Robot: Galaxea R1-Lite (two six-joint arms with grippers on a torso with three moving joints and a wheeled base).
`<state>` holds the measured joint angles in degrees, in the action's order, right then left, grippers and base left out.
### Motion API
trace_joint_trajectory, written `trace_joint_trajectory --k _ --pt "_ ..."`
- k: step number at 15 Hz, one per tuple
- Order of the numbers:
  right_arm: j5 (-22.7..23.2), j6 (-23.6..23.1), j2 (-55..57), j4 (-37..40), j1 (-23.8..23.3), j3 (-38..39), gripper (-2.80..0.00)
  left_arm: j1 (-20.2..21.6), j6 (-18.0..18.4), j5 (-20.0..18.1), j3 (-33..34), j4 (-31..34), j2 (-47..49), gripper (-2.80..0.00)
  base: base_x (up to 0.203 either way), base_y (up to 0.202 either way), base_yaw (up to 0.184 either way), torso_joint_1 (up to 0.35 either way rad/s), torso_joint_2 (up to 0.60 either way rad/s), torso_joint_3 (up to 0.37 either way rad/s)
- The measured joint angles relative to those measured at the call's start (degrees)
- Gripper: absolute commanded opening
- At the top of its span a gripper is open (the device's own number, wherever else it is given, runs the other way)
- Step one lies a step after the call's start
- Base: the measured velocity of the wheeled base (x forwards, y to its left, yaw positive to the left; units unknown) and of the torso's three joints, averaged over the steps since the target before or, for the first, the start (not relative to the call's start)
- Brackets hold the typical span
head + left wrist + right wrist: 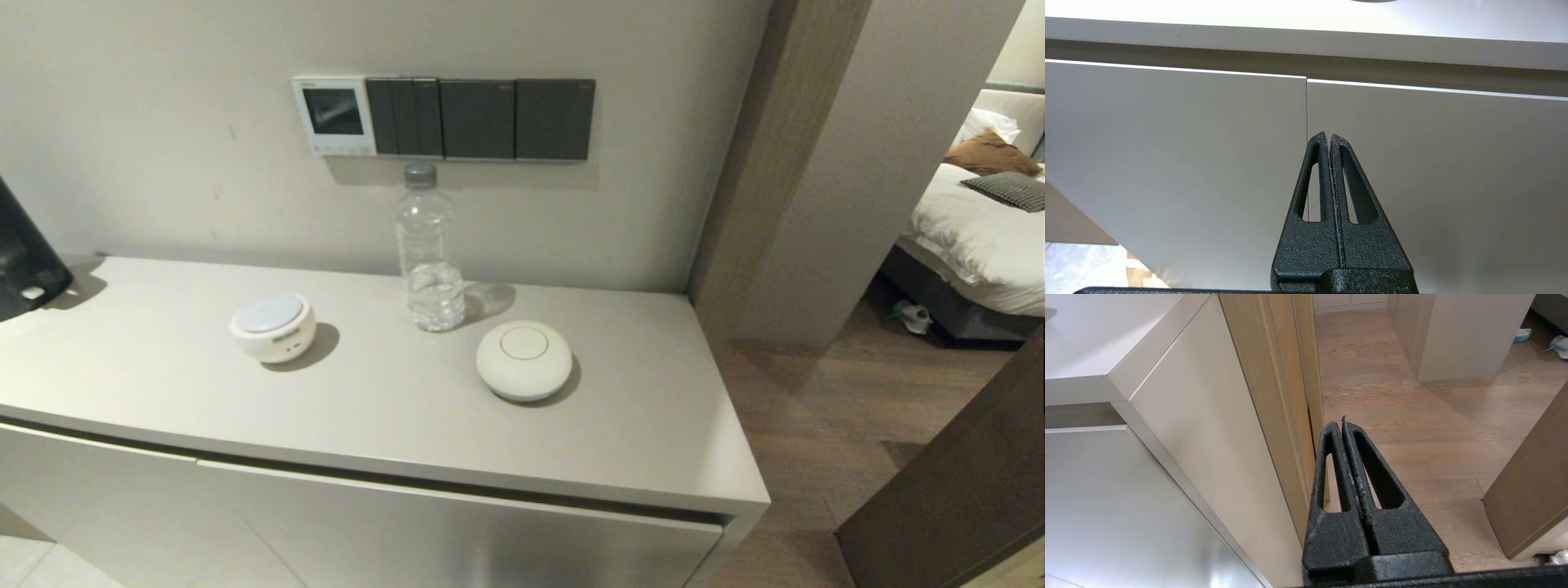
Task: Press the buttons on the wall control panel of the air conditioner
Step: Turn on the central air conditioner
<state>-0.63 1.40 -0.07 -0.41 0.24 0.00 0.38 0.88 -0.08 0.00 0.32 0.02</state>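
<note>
The air conditioner's wall control panel [333, 115] is a small white square plate with a dark screen, on the wall above the cabinet, left of the dark grey switches. Its buttons [335, 149] are tiny white keys along its bottom edge. Neither gripper shows in the head view. My left gripper [1328, 135] is shut and empty, low in front of the cabinet doors [1208, 143]. My right gripper [1340, 421] is shut and empty, low beside the cabinet's right end, over the wood floor.
On the cabinet top [367, 408] stand a clear water bottle [426, 253] below the dark grey switches, a white round device [273, 327] and a white dome [524, 359]. Dark grey switch plates [482, 119] sit right of the panel. A dark object [24, 253] is at far left.
</note>
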Motion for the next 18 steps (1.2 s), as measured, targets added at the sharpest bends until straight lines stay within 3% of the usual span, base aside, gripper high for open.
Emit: trace_joint_trajectory --k 9,14,18 --pt "0.0 0.0 0.0 0.0 0.0 0.0 -2.8 0.0 0.3 0.2 -0.5 -0.2 0.0 -2.8 0.0 0.0 0.0 0.0 0.0 0.0" --pt "0.0 0.0 0.0 0.0 0.0 0.0 -2.8 0.0 0.2 0.8 -12.2 3.3 0.6 -2.8 0.0 0.0 0.0 0.0 0.0 0.0" --pt "0.0 0.0 0.0 0.0 0.0 0.0 -2.8 0.0 0.1 0.2 -25.5 7.0 8.0 -2.8 0.0 0.0 0.0 0.0 0.0 0.0"
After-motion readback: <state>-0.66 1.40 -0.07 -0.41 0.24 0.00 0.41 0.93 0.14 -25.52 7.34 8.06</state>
